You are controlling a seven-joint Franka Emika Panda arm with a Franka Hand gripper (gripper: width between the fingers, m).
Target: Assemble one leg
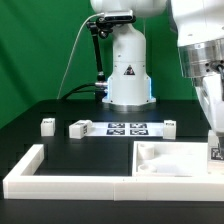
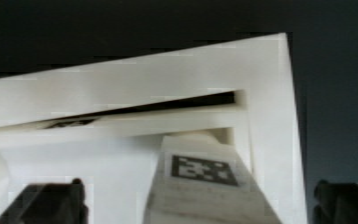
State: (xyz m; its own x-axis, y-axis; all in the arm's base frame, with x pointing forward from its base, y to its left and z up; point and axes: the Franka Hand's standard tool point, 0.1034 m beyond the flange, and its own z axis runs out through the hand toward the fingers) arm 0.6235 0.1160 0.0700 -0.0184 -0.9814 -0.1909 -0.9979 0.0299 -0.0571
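Observation:
My gripper (image 1: 214,150) is low at the exterior view's right edge, over the right rim of the large white square tray-like part (image 1: 170,168). In the wrist view my gripper (image 2: 202,205) is open over a leg (image 2: 202,170), a short white block with a black-and-white tag, between the two dark fingers (image 2: 51,200). The leg stands against a corner of the tray-like part (image 2: 140,95); I cannot tell whether it touches. Three more legs lie on the black table: two at the left (image 1: 46,125) (image 1: 78,127) and one right of centre (image 1: 169,125).
The marker board (image 1: 127,128) lies in the middle of the table in front of the robot base (image 1: 128,75). The long white L-shaped border wall (image 1: 60,180) runs along the front and up the left side.

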